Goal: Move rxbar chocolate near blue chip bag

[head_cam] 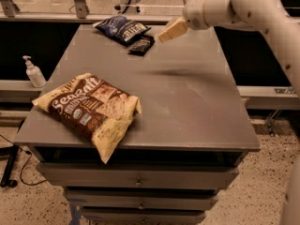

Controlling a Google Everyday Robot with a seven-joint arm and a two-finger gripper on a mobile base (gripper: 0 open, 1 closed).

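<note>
Rxbar chocolate (141,44) lies just left of the hovering hand (172,30), which is open and empty.

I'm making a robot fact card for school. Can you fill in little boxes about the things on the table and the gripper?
rxbar chocolate: lying flat at the far side of the table, right beside the blue chip bag
blue chip bag: far left corner of the table
Sea Salt bag: near left part of the table
gripper: in the air, right of the bar, not touching it
pump bottle: on a ledge left of the table
</note>
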